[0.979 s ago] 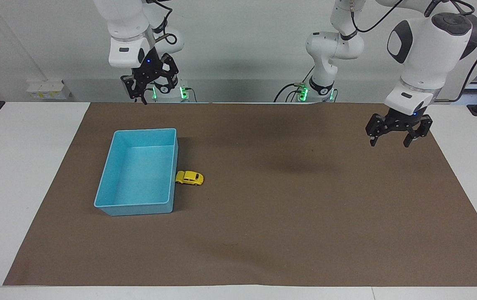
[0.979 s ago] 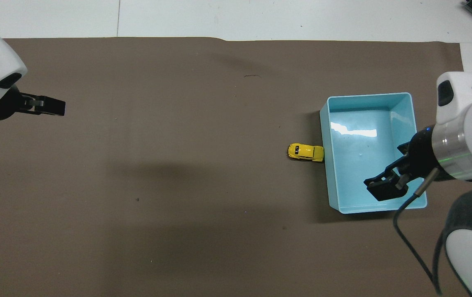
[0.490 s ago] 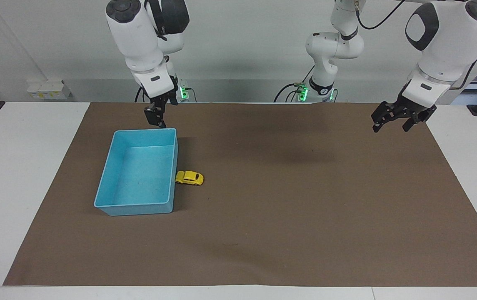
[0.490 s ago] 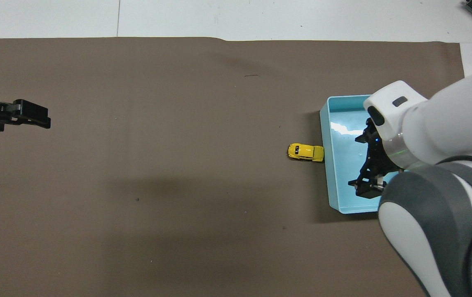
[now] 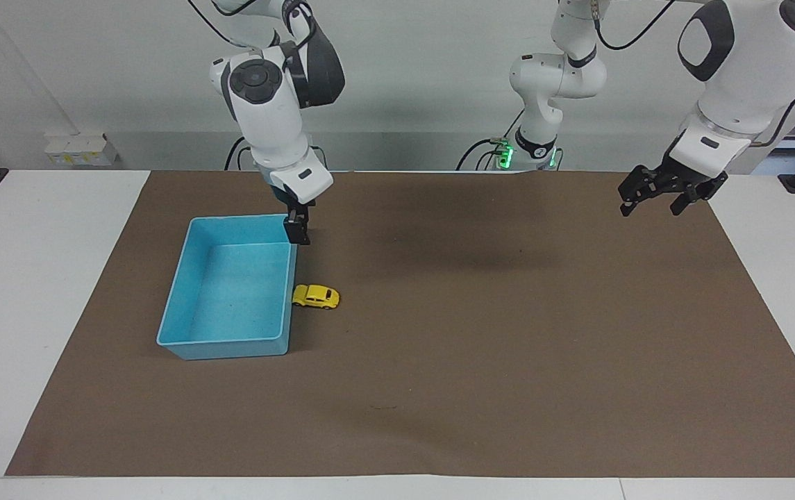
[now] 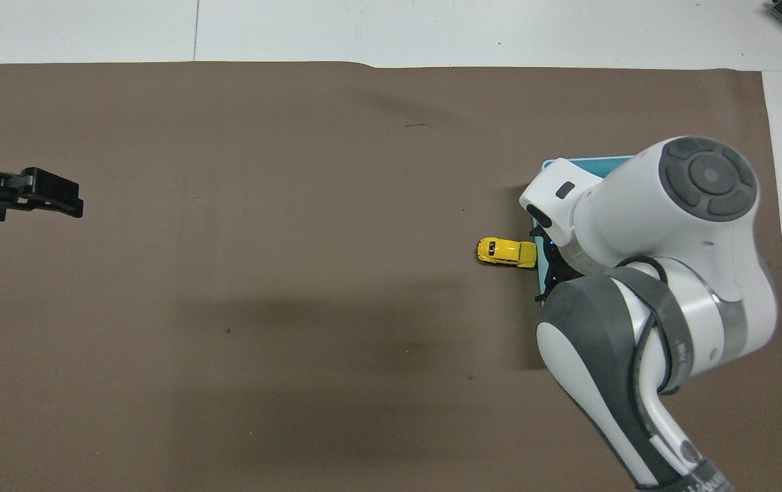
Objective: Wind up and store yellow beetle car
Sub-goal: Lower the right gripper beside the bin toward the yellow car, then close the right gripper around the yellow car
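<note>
I see the tiny bright-yellow beetle car [image 5: 316, 296], dark-windowed, touching the light-blue bin [image 5: 192, 295], my right tool [image 5: 296, 232] and left tool [image 5: 664, 196] both spread, holding nothing.

White table [image 5: 36, 292] under brown mat [image 5: 508, 361] bearing blue bin [image 5: 182, 345], yellow beetle car [image 5: 316, 296].

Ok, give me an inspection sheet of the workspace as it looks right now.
Surface: brown mat on a white table.
Job's things: yellow car on the mat, against the blue bin, outside it.
Clutter: nothing seen.
Claws: right claw hangs over the bin's long side by the car, holding nothing; left claw open, raised over the mat's edge at its own end, waiting.
Cables: black leads at the arm bases.
Surroundings: white boxes by the wall.
</note>
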